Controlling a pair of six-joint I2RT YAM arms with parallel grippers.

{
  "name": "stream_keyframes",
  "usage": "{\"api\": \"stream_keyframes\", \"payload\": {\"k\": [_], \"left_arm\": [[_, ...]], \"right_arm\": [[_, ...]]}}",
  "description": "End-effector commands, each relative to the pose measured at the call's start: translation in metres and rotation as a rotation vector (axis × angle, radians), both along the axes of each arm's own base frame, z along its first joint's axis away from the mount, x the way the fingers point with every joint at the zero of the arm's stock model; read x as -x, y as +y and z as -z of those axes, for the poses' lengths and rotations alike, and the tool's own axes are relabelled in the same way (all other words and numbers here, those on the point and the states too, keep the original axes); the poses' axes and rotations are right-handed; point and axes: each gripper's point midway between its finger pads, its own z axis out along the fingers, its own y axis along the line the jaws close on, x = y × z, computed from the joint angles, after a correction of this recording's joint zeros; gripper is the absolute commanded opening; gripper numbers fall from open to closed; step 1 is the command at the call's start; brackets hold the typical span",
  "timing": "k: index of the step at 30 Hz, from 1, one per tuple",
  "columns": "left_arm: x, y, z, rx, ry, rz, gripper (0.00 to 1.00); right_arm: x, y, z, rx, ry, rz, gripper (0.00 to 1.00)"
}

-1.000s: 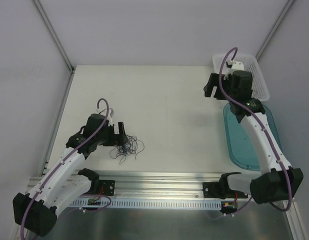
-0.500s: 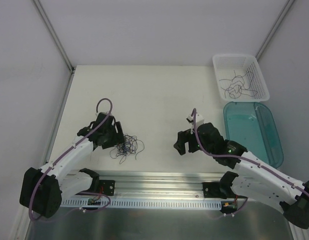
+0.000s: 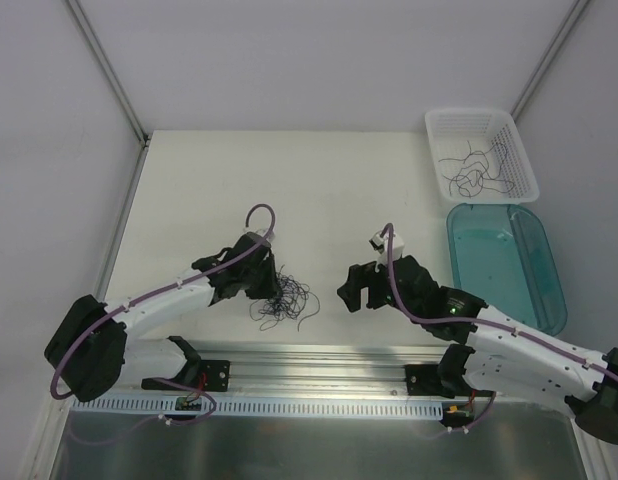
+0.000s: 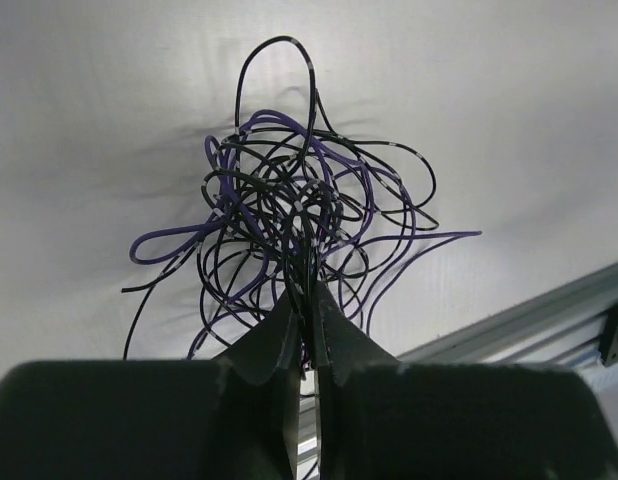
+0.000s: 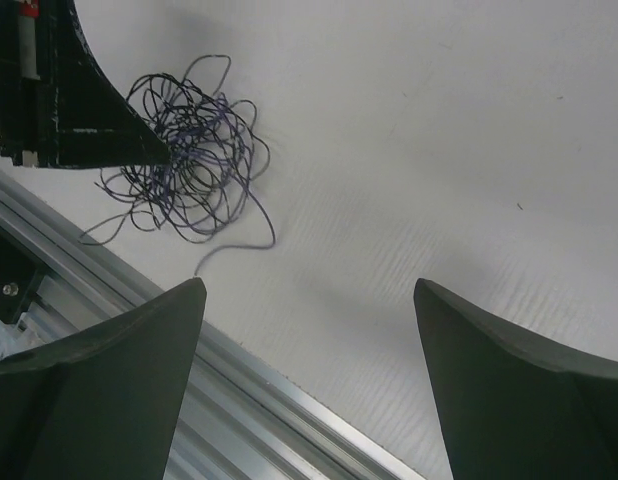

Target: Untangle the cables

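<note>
2 arms work over 1 white table [image 3: 319,190]: the left arm [image 3: 159,297] reaches across toward the middle, and the right arm [image 3: 509,335] reaches in from the right, its gripper raised over the table. At the far right corner stands 1 white mesh basket [image 3: 469,112], and just in front of it 1 clear teal tray [image 3: 504,290]. 1 metal rail [image 3: 319,355] runs along the near edge of the table.

The cables [image 3: 285,300] lie mostly in 1 wad on the table, near the front and left of centre, close to the rail. A few more loose dark strands [image 3: 474,170] lie in the basket; how many cannot be told.

The wad [image 4: 289,215] is a loose round tangle of hair-thin strands in 2 colours, black and purple, looping over one another. 1 tall black loop stands out at its far side, and 1 purple end trails off to the side. From the right wrist [image 5: 184,150] it shows as a flat scribble with 1 long tail curving toward the rail.

The left jaws are pressed together on strands at the near edge of the wad. The right jaws stand wide apart and hold nothing, hovering over bare table to the right of the wad.
</note>
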Motion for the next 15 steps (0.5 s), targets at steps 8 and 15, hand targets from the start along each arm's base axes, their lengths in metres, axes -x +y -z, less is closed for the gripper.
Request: {"api": "stream_keyframes", "payload": {"k": [8, 15], "left_arm": [[0.021, -0.064, -0.037, 0.143, -0.155, 0.29, 0.0], [0.031, -0.067, -0.036, 0.165, -0.15, 0.33, 0.0]], "right_arm": [[0.0, 0.039, 0.021, -0.136, 0.104, 0.012, 0.83], [-0.013, 0.054, 0.031, -0.134, 0.096, 0.032, 0.68]]}}
